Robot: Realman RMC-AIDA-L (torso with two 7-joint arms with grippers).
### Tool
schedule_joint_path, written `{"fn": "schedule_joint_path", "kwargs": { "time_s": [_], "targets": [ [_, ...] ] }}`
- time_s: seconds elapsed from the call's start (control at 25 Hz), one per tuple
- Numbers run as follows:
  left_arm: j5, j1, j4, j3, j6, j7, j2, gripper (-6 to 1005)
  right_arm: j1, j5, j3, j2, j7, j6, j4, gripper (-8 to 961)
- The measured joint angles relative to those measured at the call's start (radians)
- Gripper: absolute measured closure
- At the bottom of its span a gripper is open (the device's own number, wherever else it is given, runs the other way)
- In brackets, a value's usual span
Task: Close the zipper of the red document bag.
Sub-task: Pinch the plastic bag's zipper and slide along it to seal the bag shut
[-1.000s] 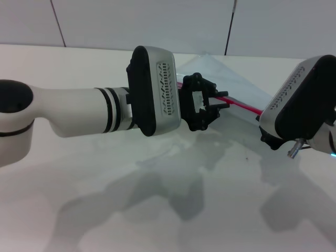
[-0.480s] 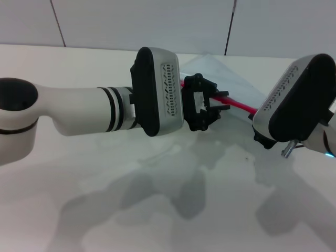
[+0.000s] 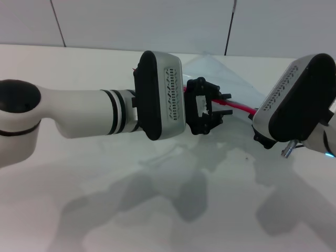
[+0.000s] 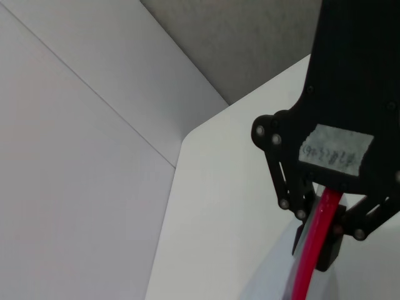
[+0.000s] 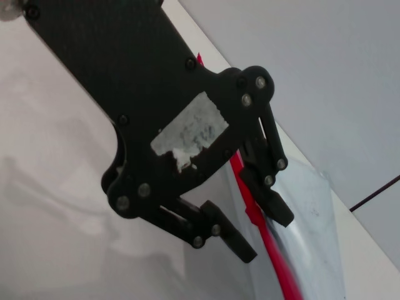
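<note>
The red document bag (image 3: 233,79) is held up, translucent, above the white table, beyond both arms. Its zipper (image 3: 242,107) is a thin red strip running above the table toward my right arm. My left gripper (image 3: 227,104) reaches in from the left. In the left wrist view the zipper (image 4: 315,240) passes straight between the fingers of the left gripper (image 4: 319,250), which are partly open around it. In the head view my right gripper is hidden under its own wrist housing (image 3: 294,100). The right gripper (image 5: 265,236) is nearly shut, with the zipper (image 5: 275,262) between its fingers.
The white table (image 3: 157,210) spreads out in front, with arm shadows on it. A grey panelled wall (image 3: 131,21) stands behind the table's far edge. My two wrists are close together over the bag.
My left gripper has slid a little to the right along the red strip. The right arm shifted slightly left a second ago and has since held still.
</note>
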Motion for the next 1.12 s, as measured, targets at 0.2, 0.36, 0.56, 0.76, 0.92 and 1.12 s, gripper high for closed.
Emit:
{"fn": "schedule_joint_path", "kwargs": {
  "time_s": [0.2,0.36,0.56,0.76,0.92,1.12],
  "targets": [
    [-0.001,0.003,0.003,-0.001,0.000,0.001,0.000,727,0.000,0.000,-0.001,0.000,0.000,-0.002,-0.001,904],
    [-0.036,0.005,0.004,-0.001,0.012,0.030,0.000,732,0.000,0.000,-0.001,0.000,0.000,-0.003,-0.001,903],
    [-0.138,0.019,0.000,0.010,0.025,0.152,0.000,758,0.000,0.000,-0.002,0.000,0.000,-0.002,-0.001,902],
    [-0.156,0.014,-0.018,0.014,0.027,0.163,0.000,807,0.000,0.000,-0.002,0.000,0.000,-0.002,-0.001,902],
    [-0.157,0.009,-0.024,0.015,0.027,0.163,0.000,825,0.000,0.000,-0.002,0.000,0.000,-0.002,-0.001,901],
    [-0.158,0.009,-0.025,0.016,0.027,0.164,0.000,834,0.000,0.000,-0.003,0.000,0.000,-0.001,-0.003,900]
  ]
}}
